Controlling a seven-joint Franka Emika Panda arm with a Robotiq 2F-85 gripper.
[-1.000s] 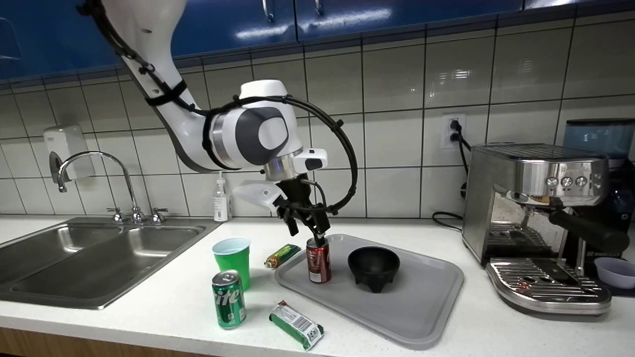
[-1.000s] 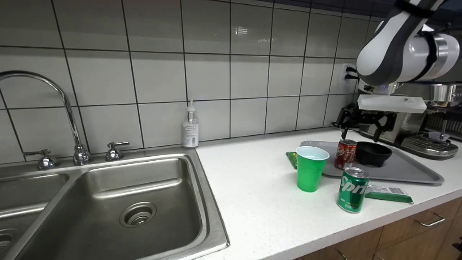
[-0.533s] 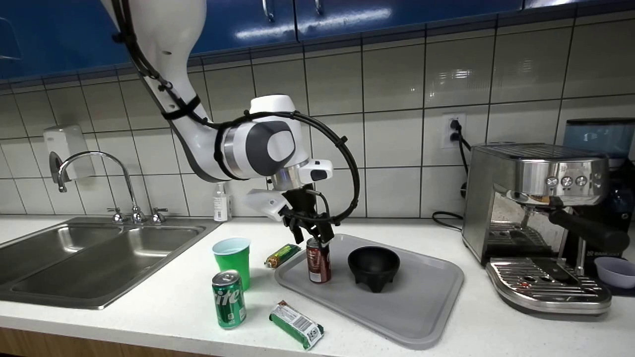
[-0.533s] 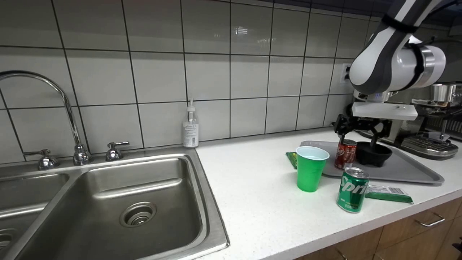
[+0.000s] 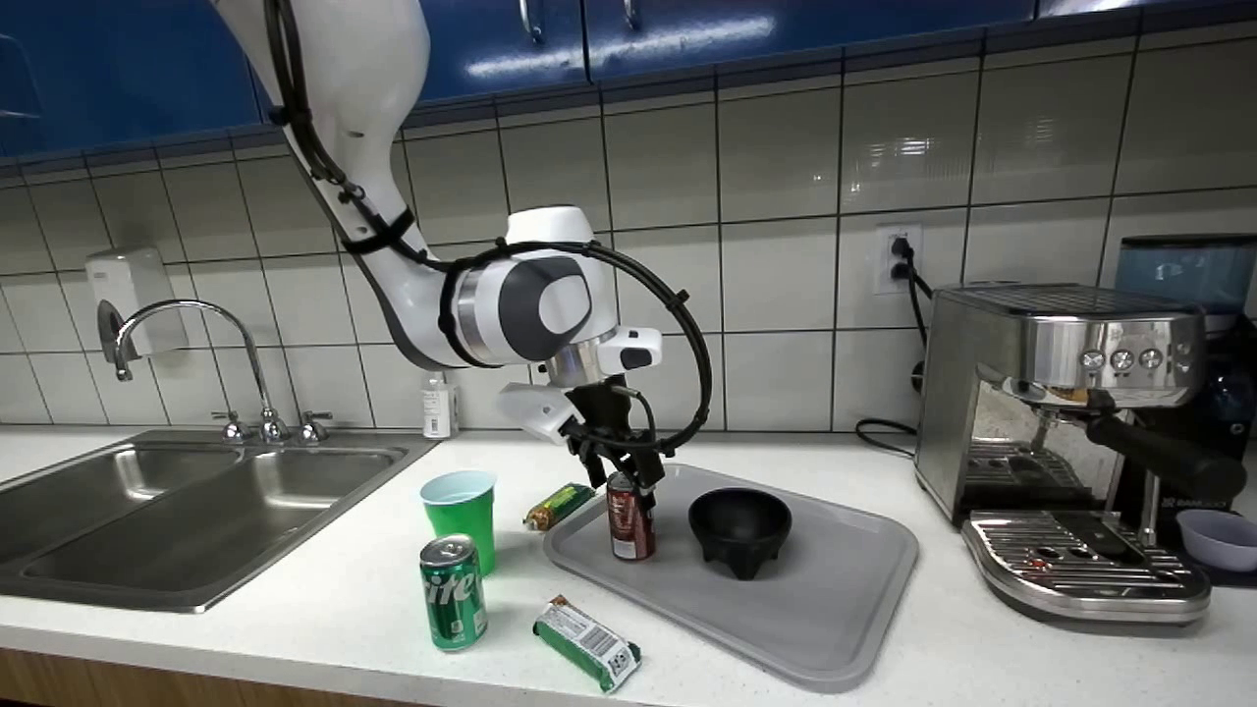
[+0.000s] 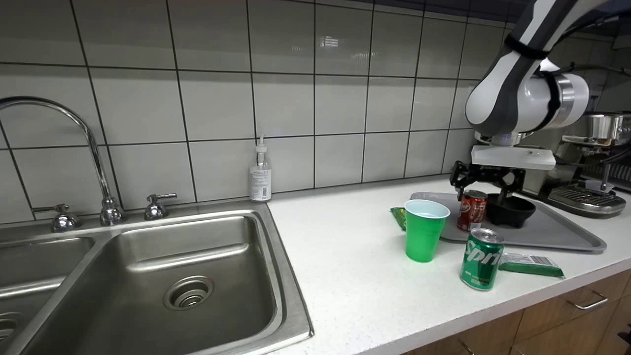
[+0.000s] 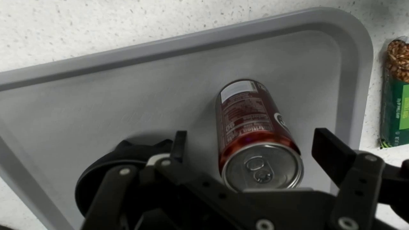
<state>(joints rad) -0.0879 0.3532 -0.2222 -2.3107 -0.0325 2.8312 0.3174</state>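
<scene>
Wrist view: we see the claw (image 7: 250, 142) spread wide and holding nothing, its fingers (image 7: 330, 151) on either side of a red can (image 7: 246, 115) with a gap to each, and no contact that we can make out. The red can stands upright near one corner of a grey tray (image 5: 835, 609), a black bowl (image 5: 739, 535) just beside it. As we judge it, the claw's placing about the can is done; a grip is not yet made, and the can's base rests on the tray. In an exterior view, the pale speckled table (image 5: 344, 638) also carries a green cup (image 5: 462, 520), a green Sprite can (image 5: 454, 599) and two wrapped bars (image 5: 587, 643), all near the tray. A steel sink (image 6: 291, 291) is set into it, a pump bottle (image 6: 260, 182) at its back corner; behind runs a tiled wall (image 5: 776, 275), blue cabinets (image 5: 864, 15) hang above, and beyond the tray stands an espresso machine (image 5: 1061, 324).
</scene>
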